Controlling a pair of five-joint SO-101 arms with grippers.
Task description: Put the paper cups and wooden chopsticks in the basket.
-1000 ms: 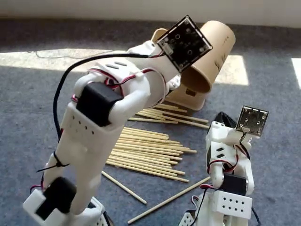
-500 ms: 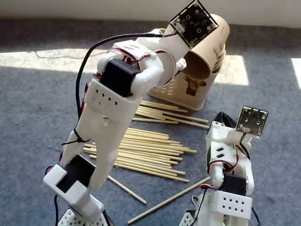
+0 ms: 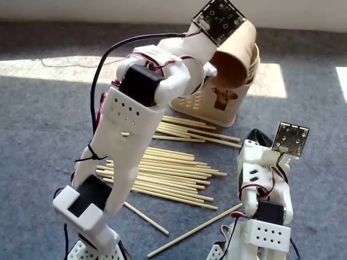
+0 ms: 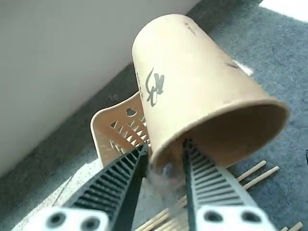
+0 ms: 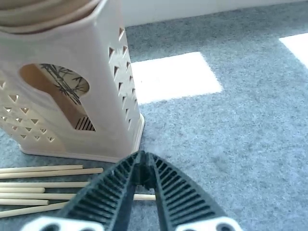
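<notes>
1. Paper cup: light, thin-walled, easily crushed; rim wall between the opening left jaws, just above the basket.
2. Tilted near sideways, mouth toward the arm, base up and away.
3. Wooden chopsticks: stiff, slim, mostly parallel on the carpet beside the basket; probably best pinched mid-length.
4. Right jaws closed, empty.

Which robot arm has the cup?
The left arm: its end effector is releasing the paper cup's rim over the basket; the right end effector is shut, empty.

Matt paper cup, seemingly plastic basket
</notes>
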